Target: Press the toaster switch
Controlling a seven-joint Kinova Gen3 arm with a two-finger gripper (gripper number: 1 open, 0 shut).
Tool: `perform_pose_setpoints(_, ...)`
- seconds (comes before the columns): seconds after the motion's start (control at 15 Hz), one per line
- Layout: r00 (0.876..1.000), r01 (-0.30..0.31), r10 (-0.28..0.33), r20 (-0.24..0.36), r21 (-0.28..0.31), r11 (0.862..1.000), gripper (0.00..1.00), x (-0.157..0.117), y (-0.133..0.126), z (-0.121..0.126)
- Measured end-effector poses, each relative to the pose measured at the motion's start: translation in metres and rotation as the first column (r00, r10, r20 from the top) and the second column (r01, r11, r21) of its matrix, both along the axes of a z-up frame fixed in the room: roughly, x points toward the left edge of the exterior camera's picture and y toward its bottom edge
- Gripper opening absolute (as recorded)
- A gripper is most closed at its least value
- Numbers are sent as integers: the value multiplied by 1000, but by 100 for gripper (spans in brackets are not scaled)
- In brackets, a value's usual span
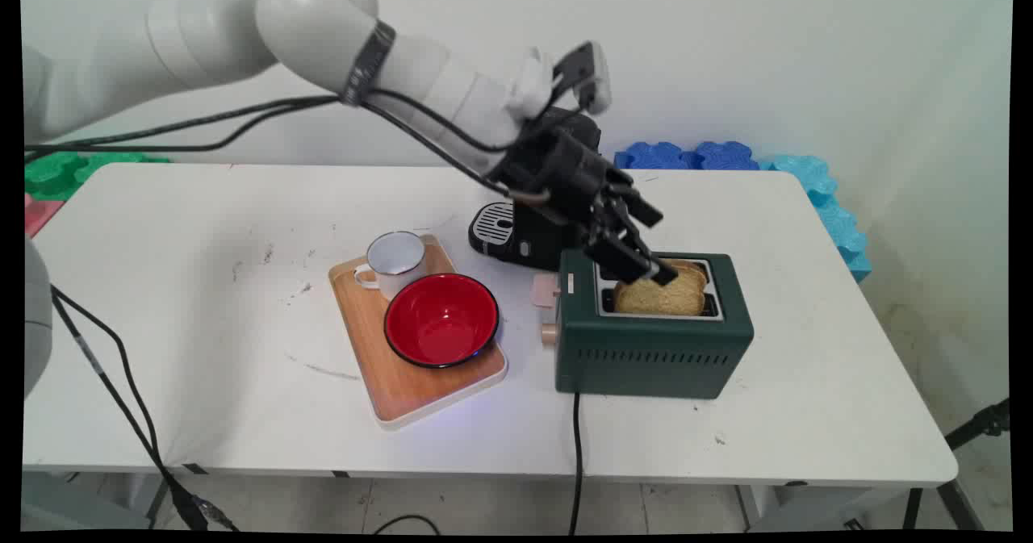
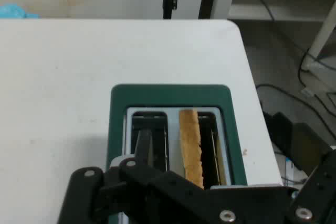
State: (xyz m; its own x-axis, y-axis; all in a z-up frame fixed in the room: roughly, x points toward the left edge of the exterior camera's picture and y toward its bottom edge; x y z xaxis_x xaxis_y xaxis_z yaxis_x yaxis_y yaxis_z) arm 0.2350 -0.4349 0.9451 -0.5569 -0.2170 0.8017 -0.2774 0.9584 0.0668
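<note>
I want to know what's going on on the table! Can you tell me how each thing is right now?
toaster: upright, cord trailing off the table's near edge.
bread slice: standing in a toaster slot, top poking out.
gripper: right above the bread.
red bowl: empty, on the wooden tray.
white mug: upright on the tray.

Main view: stands above the near side of the desk (image 1: 202, 301), looking down across it toward the back wall; takes in the whole desk top from some way off.
Hand view: rides on the arm's hand, looking steeply down, close over the green toaster (image 2: 170, 94).
Shared: the toaster (image 1: 654, 349), the bread slice (image 1: 658, 297) in its slot, and the desk's right end.
</note>
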Motion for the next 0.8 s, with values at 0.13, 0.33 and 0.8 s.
perform_pose_setpoints(0.13,1000,-4,4,-15,-7,1000,100,8,1,10)
perform_pose_setpoints(0.33,1000,-5,4,-31,-18,1000,100,25,4,24)
perform_pose_setpoints(0.8,999,-18,17,-32,-30,999,100,74,9,34)
